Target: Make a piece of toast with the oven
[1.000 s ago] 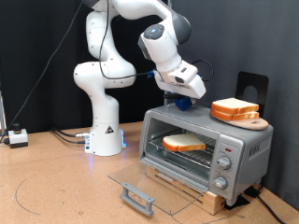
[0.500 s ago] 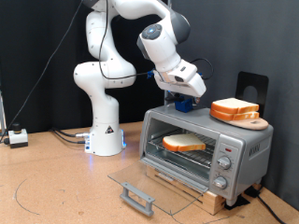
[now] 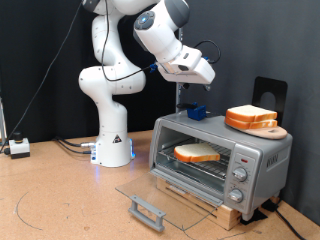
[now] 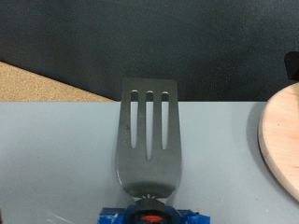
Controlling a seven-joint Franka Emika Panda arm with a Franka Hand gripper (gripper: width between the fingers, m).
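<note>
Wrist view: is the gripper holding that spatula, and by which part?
Cannot be told. The spatula shows its blue end nearest the camera, but no fingers show on it. The exterior view shows the gripper above the oven.

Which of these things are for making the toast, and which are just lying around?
For the job:
- piece of toast on the rack inside
- oven, door open
- spatula on the oven's top, probably
- hand, above the oven

Just lying about:
- stacked slices
- wooden board under them
- small white box on the table
</note>
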